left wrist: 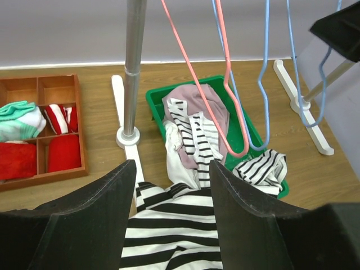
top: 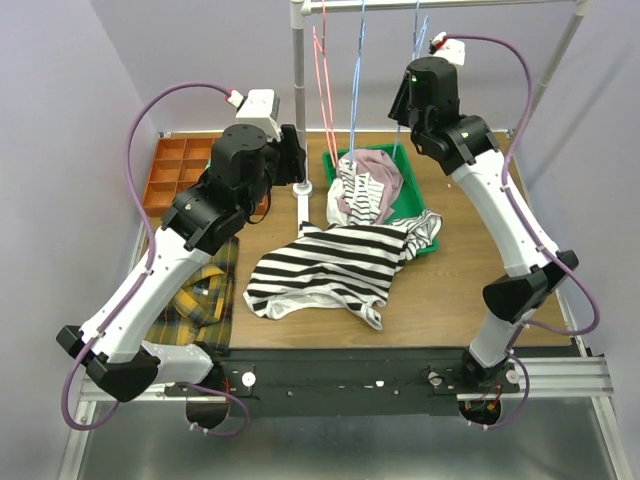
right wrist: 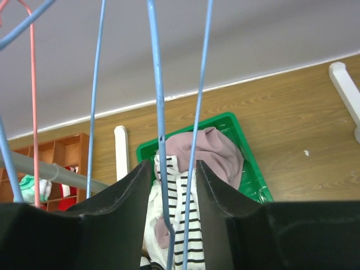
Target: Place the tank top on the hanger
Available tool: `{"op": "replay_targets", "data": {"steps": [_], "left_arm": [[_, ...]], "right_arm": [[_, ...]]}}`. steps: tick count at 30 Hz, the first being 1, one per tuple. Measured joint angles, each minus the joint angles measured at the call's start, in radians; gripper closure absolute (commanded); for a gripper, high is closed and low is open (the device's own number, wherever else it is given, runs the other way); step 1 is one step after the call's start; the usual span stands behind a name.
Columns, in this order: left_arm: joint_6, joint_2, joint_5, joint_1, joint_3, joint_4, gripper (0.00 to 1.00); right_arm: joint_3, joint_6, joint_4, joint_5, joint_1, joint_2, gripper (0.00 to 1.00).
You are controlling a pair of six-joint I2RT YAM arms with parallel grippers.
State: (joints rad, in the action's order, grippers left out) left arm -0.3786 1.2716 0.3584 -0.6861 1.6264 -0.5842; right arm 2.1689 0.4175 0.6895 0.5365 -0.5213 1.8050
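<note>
Presently: tank top (top: 325,268) lies crumpled at mid-tabletop (top: 450,320), off the hanger (right wrist: 160,112).
Long axis runs roughly left to right, tilting toward the green tray (top: 428,246), where the dusty-pink garment (top: 378,166) is heaped. The left claw (left wrist: 173,166) hovers high above the tank top's far edge, fingers spread wide and empty, which makes it the nearer arm for a pick-up. The right claw (right wrist: 173,167) is raised well apart from the cloth at the rail, fingers parted and straddling the hanger's blue wires without visibly clamping them. Judgement: hanger grip comes first; the tank top must then be lifted up and rightward to meet it.
</note>
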Motion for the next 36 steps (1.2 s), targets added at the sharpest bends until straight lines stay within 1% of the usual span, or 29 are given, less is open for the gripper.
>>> {"op": "replay_targets", "data": {"steps": [3, 4, 5, 7, 10, 13, 14, 15, 17, 19, 20, 23, 27, 36], "left_arm": [[-0.007, -0.008, -0.004, 0.004, -0.008, 0.002, 0.36], [-0.008, -0.011, -0.005, 0.004, -0.01, 0.006, 0.36], [-0.01, -0.016, -0.006, 0.005, -0.014, 0.012, 0.36], [-0.011, -0.028, -0.007, 0.005, -0.023, 0.017, 0.36], [-0.012, -0.05, -0.01, 0.006, -0.046, 0.031, 0.36], [-0.012, -0.064, -0.011, 0.011, -0.068, 0.037, 0.36], [-0.012, -0.067, -0.012, 0.011, -0.072, 0.037, 0.36], [-0.012, -0.068, -0.013, 0.013, -0.077, 0.038, 0.36], [-0.011, -0.075, -0.015, 0.018, -0.086, 0.037, 0.36], [-0.011, -0.079, -0.016, 0.021, -0.092, 0.039, 0.36], [-0.011, -0.085, -0.017, 0.025, -0.098, 0.04, 0.36], [-0.011, -0.104, -0.019, 0.032, -0.117, 0.044, 0.36], [-0.011, -0.121, -0.028, 0.039, -0.13, 0.045, 0.36], [-0.011, -0.134, -0.038, 0.049, -0.138, 0.052, 0.36]], "right_arm": [[-0.034, -0.016, 0.0, 0.02, 0.0, -0.058, 0.59], [-0.034, -0.028, -0.002, 0.027, 0.0, -0.072, 0.61], [-0.034, -0.038, -0.008, 0.034, 0.0, -0.085, 0.66], [-0.032, -0.059, -0.016, 0.048, 0.0, -0.099, 0.67], [-0.011, -0.097, -0.02, 0.051, 0.001, -0.095, 0.67], [0.042, -0.138, -0.015, 0.039, 0.008, -0.053, 0.6], [0.056, -0.15, -0.016, 0.032, 0.01, -0.039, 0.54], [0.066, -0.163, -0.016, 0.026, 0.012, -0.028, 0.52], [0.072, -0.184, -0.017, 0.019, 0.016, -0.011, 0.49], [0.074, -0.198, -0.018, 0.019, 0.02, -0.003, 0.49], [0.074, -0.208, -0.019, 0.014, 0.024, -0.002, 0.52], [0.08, -0.225, -0.029, -0.002, 0.034, -0.002, 0.57], [0.081, -0.24, -0.044, -0.022, 0.047, -0.002, 0.59], [0.046, -0.236, -0.052, -0.174, 0.126, -0.004, 0.62]]}}
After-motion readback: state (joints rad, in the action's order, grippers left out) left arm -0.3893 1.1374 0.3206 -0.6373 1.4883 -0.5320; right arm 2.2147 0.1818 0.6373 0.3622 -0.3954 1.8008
